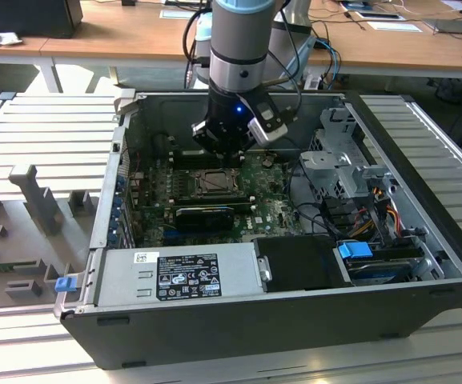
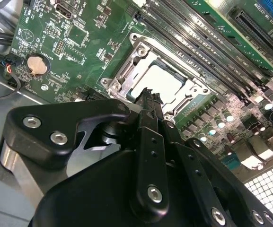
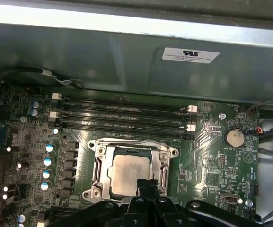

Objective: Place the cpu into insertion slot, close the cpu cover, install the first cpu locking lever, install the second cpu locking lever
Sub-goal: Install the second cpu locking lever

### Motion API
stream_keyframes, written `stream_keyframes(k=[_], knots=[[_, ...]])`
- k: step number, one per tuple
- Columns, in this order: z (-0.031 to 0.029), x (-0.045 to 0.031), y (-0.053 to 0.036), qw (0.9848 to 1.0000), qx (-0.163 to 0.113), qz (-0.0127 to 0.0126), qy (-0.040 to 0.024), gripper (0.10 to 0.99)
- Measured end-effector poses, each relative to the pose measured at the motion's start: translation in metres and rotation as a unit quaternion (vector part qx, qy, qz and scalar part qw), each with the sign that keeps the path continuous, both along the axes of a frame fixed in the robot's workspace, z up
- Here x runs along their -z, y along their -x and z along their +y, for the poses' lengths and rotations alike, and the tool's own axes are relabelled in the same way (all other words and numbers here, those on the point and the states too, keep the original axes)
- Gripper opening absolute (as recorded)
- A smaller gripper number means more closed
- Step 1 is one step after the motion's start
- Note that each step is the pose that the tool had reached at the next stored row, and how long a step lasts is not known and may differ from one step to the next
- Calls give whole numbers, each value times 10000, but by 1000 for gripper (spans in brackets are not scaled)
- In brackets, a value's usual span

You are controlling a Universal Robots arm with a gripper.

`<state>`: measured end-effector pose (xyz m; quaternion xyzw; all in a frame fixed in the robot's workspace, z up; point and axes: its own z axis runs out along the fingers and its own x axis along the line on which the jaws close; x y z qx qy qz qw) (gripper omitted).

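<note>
Inside, the open computer case (image 1: 423, 240) holds a green board (image 1: 271, 210) on its floor, a grey power supply (image 1: 174, 276) along the near wall and a metal drive cage (image 1: 347, 164) toward the exterior view's right. The cpu (image 3: 129, 172) lies flat in the insertion slot (image 3: 103, 182) on that board, its pale top showing in both wrist views. The cpu cover (image 3: 131, 144) frames the chip, with the chip showing through its cut-out centre. Beside the slot run long black memory slots (image 3: 122, 118), and a round coin cell (image 3: 234, 138) sits on the board well apart from the chip.

The gripper (image 3: 148, 183) hangs just above one edge of the cpu. Its fingers (image 2: 150, 101) are pressed together with nothing between them, their tips right by the chip's edge; whether they touch it cannot be told.
</note>
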<state>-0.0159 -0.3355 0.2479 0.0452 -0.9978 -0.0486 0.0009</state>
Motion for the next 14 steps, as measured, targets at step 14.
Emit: stream_keyframes(k=[14], knots=[[-155, 42, 0, 10000, 1, 22, 6, 106]])
